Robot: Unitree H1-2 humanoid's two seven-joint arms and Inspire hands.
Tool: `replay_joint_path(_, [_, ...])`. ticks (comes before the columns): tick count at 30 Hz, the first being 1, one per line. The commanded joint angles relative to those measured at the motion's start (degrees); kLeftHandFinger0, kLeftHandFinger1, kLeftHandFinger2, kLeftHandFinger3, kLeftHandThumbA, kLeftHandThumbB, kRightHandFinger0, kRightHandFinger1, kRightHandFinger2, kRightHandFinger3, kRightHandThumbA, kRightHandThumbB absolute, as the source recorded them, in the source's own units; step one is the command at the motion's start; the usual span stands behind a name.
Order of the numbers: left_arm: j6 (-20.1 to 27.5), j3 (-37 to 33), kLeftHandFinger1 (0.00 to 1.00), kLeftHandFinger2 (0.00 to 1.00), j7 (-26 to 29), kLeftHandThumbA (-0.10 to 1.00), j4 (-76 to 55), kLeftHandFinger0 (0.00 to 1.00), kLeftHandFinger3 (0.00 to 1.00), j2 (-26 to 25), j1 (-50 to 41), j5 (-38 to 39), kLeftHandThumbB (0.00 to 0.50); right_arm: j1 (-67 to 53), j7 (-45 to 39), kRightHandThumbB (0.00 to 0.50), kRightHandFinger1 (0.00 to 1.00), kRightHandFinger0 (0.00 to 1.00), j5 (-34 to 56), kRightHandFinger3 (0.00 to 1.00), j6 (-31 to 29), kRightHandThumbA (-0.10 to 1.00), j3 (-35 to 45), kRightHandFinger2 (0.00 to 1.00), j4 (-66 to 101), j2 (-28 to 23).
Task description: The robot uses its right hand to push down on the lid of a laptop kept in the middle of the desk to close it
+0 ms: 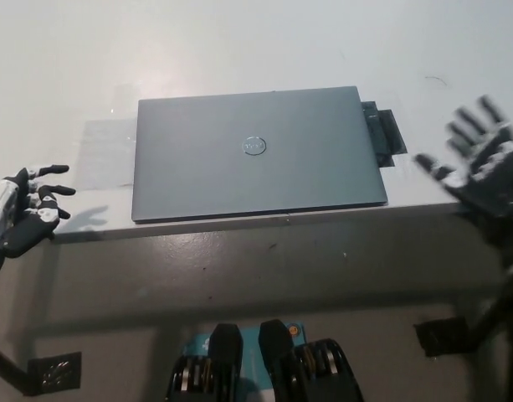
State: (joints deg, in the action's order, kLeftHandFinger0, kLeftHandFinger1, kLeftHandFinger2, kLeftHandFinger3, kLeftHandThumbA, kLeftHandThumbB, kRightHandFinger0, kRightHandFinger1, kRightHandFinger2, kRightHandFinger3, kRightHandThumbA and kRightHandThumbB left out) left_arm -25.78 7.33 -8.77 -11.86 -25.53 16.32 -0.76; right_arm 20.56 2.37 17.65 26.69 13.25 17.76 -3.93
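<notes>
The laptop (pixel 258 153) lies shut and flat in the middle of the white surface (pixel 239 50), its grey lid facing up with a round logo (pixel 253 146) at the centre. Its near edge runs just inside the surface's near edge. A small dark object (pixel 384 138) sits against the laptop's right side, touching or nearly touching it; what it is cannot be told.

The black right hand (pixel 482 163) hangs to the right of the laptop, well apart from it, over the right part of the surface. It is released, fingers spread and holding nothing, and it looks blurred.

The white left hand (pixel 22 216) hovers at the left, near the surface's near edge and apart from the laptop. Its dark fingers (pixel 48 191) are loosely apart and grasp nothing.
</notes>
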Motion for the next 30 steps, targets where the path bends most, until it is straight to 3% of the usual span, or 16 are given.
replay_joint_path(1, [0.2, 1.2, 0.44, 0.6, 0.0, 0.04, -0.7, 0.26, 0.72, -1.6, 0.1, 0.1, 0.012, -1.6, -1.4, 0.31, 0.89, 0.95, 2.3, 1.0, 0.0, 1.0, 1.4, 0.89, 4.1, -2.3])
replay_joint_path(2, [0.7, 1.3, 0.39, 0.55, 0.5, 0.05, -0.8, 0.2, 0.68, -1.2, 0.0, -0.3, 0.019, -4.1, -1.1, 0.246, 0.92, 0.98, 1.3, 1.0, 0.1, 1.0, 2.0, 0.92, 5.5, -3.7])
replay_joint_path(5, [0.9, 1.7, 0.37, 0.52, 0.7, 0.01, -0.8, 0.2, 0.66, -0.7, -0.4, 0.2, 0.019, -6.6, -1.3, 0.241, 0.93, 0.97, 1.1, 1.0, -1.1, 1.0, 2.1, 0.94, 5.7, -4.6])
replay_joint_path(7, [0.5, 1.8, 0.41, 0.56, 0.8, 0.03, -0.8, 0.25, 0.68, -0.6, -0.7, 0.1, 0.019, -8.7, -1.3, 0.257, 0.93, 0.98, 1.5, 1.0, -2.3, 1.0, 2.5, 0.93, 4.8, -4.4])
replay_joint_path(10, [1.1, 1.8, 0.41, 0.56, 0.8, 0.05, -0.6, 0.23, 0.69, -0.4, -0.8, 0.3, 0.02, -10.8, -0.6, 0.249, 0.92, 0.98, 0.7, 1.0, -2.9, 1.0, 2.5, 0.91, 4.2, -4.0])
replay_joint_path(13, [1.3, 2.4, 0.38, 0.53, 0.6, 0.04, -0.7, 0.22, 0.65, 0.1, -0.8, 1.3, 0.027, -14.1, -0.9, 0.201, 0.94, 1.0, 0.2, 1.0, -6.5, 1.0, 2.2, 0.94, 1.3, -2.7])
replay_joint_path(16, [1.0, 2.4, 0.39, 0.54, 0.7, 0.02, -0.6, 0.25, 0.68, 0.1, -1.1, 1.1, 0.026, -15.7, -0.5, 0.173, 0.92, 0.97, 0.7, 1.0, -7.2, 1.0, 2.4, 0.92, 0.0, -1.2])
replay_joint_path(18, [1.0, 2.2, 0.37, 0.52, 0.9, 0.03, -0.6, 0.23, 0.66, 0.1, -1.1, 0.5, 0.027, -16.1, -0.5, 0.181, 0.92, 0.97, 0.2, 1.0, -7.8, 1.0, 2.2, 0.92, -0.5, -0.8])
replay_joint_path(25, [2.0, 2.4, 0.4, 0.56, 1.0, -0.02, -0.5, 0.29, 0.67, 0.6, -1.7, 0.7, 0.019, -17.0, -1.0, 0.171, 0.95, 1.0, -1.5, 1.0, -10.1, 1.0, 1.7, 0.96, -2.8, -1.5])
replay_joint_path(26, [1.6, 2.3, 0.39, 0.56, 1.0, -0.02, -1.0, 0.25, 0.67, 0.5, -1.9, 0.6, 0.01, -17.1, -1.1, 0.197, 0.96, 1.0, -1.5, 1.0, -10.4, 1.0, 1.7, 0.96, -3.6, -1.5])
replay_joint_path(28, [0.2, 2.7, 0.41, 0.56, 1.2, -0.01, -1.6, 0.29, 0.66, 0.9, -2.1, 0.9, 0.023, -16.9, -1.3, 0.215, 0.95, 1.0, -1.7, 1.0, -11.2, 1.0, 1.7, 0.95, -4.5, -1.7])
replay_joint_path(30, [0.9, 2.4, 0.39, 0.55, 1.2, -0.01, -1.2, 0.24, 0.66, 1.1, -1.9, 0.4, 0.02, -16.5, -0.9, 0.204, 0.95, 1.0, -1.8, 1.0, -10.8, 1.0, 1.8, 0.94, -4.4, -1.9])
